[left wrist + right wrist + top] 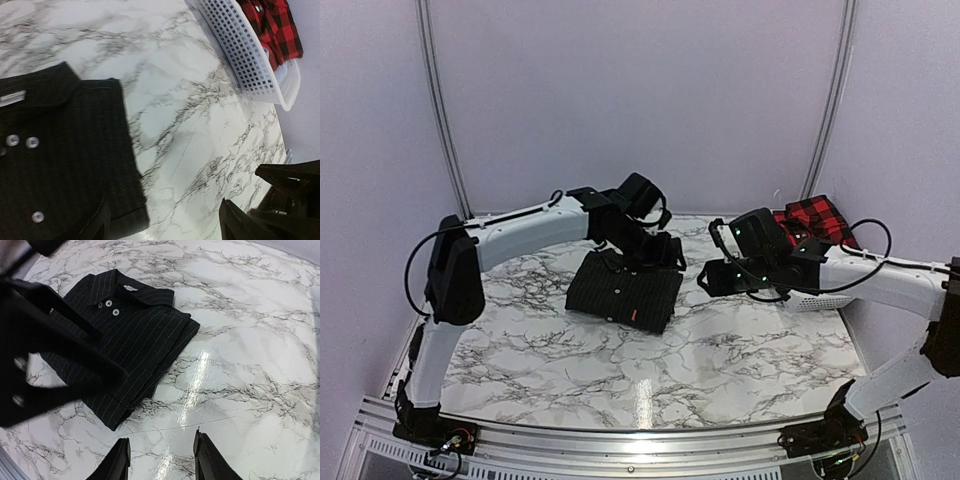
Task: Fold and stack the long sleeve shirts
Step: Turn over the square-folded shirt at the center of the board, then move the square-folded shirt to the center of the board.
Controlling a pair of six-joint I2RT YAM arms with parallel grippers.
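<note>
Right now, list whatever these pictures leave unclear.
- Red shirt: top view, right arm covers its near side; left wrist view, frame edge cuts it.
- Basket: top view, mostly under that arm.
- Black shirt: right wrist view, blurred left arm covers part of it.

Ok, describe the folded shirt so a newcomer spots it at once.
On the marble table, look mid-table, left of the white lattice basket. The black pinstriped shirt lies there folded, collar and buttons up. The red-checked shirt sits in the basket.

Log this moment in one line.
black shirt: folded, on table | checked shirt: in basket | left end effector: open | right end effector: part open
</note>
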